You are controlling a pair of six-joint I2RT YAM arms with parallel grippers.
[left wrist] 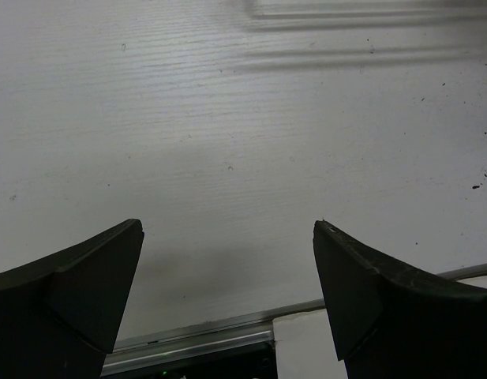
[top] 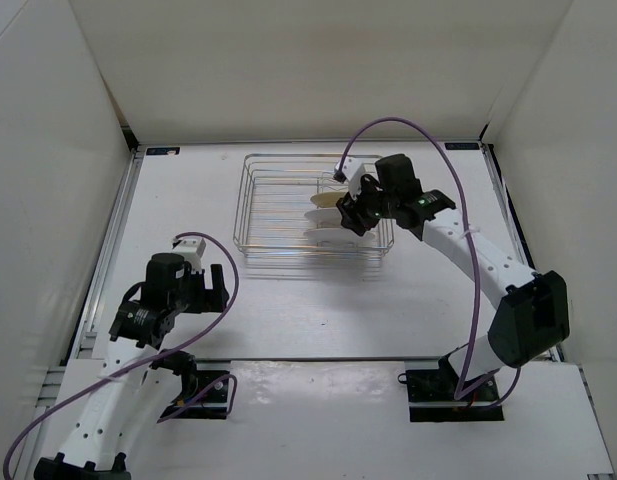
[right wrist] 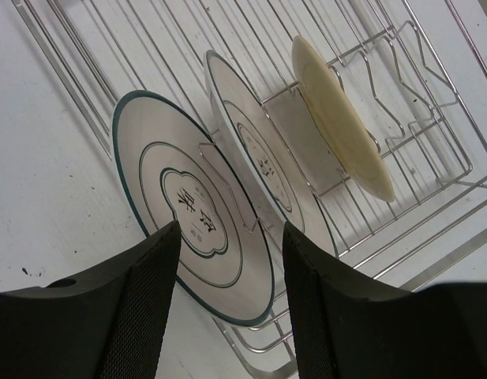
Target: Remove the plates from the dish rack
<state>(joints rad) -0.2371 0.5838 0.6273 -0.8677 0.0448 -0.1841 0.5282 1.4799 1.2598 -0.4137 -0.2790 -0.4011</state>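
Right wrist: 3 plates standing in dish rack.

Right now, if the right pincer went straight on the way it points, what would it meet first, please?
Most likely the nearest white plate, standing on edge in the dish rack: it sits right ahead of the open right pincer. How far off is unclear.

Bright, even light from overhead; the white table and walls are nearly washed out. Soft, faint shadows fall under the dish rack. Pale bar-shadow streaks in left wrist view. Plates sharp; right gripper's fingers dark, slightly soft, close to the lens.
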